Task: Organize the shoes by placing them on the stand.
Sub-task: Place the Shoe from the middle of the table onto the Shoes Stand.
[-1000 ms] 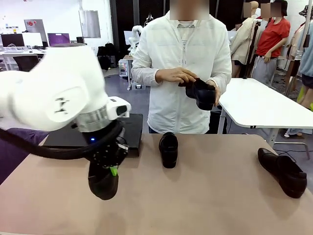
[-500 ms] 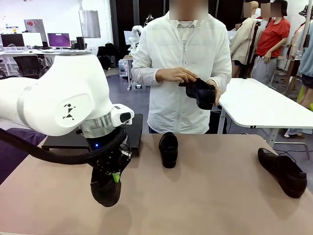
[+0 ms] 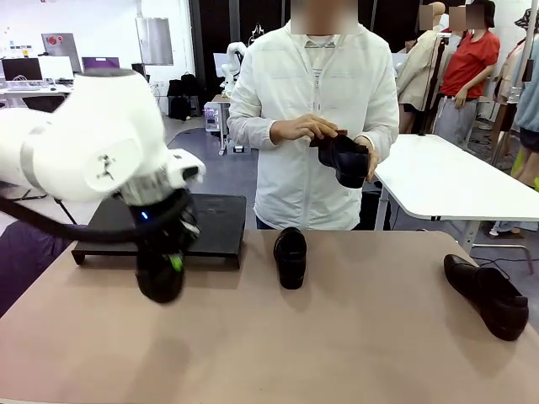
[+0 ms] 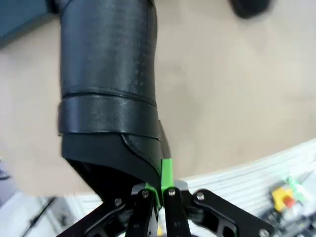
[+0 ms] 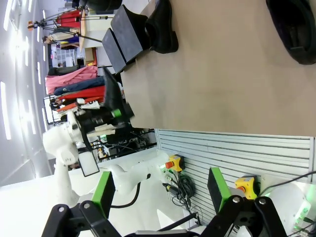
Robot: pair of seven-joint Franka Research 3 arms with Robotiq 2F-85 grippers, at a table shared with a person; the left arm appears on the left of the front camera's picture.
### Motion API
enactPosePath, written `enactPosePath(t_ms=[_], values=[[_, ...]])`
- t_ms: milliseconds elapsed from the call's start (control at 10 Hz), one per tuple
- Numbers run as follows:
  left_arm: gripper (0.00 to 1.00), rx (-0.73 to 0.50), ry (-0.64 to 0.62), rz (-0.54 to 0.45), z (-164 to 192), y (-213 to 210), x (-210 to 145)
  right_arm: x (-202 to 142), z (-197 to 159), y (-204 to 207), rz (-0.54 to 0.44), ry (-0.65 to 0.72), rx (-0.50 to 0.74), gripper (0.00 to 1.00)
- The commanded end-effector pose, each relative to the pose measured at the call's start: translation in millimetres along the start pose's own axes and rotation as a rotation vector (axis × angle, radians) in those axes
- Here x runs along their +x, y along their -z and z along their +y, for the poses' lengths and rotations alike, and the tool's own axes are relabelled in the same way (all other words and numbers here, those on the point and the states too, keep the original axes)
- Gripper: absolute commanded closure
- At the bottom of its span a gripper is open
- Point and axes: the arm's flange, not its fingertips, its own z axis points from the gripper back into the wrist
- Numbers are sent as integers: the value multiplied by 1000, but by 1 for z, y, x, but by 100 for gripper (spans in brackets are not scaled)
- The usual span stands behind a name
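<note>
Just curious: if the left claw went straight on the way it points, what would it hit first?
The left gripper points down, so the shoe it holds would probably meet the table near the stand.

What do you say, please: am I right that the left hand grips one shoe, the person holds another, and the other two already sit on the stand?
Not quite: the other two are not on the stand. The front view shows them on the tabletop: the middle shoe and the right-side shoe. The rest holds: the left hand grips one shoe and the person holds another shoe.
</note>
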Motion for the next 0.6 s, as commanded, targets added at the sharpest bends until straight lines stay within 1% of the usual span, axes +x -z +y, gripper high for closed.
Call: enactPosePath(t_ms=[0,100,200,300,400,500], values=[[100,78,19,-109,46,5,81,-1,3,-3,3,3,-5,0],[100,115,33,-124,56,13,101,-1,3,-3,3,3,-5,0],[100,56,39,-169,59,23,118,-1,3,-3,3,3,-5,0],[100,86,12,-215,59,30,133,-1,3,-3,3,3,-5,0],[100,69,29,-206,57,36,155,-1,3,-3,3,3,-5,0],[100,59,9,-216,49,39,168,-1,3,-3,3,3,-5,0]])
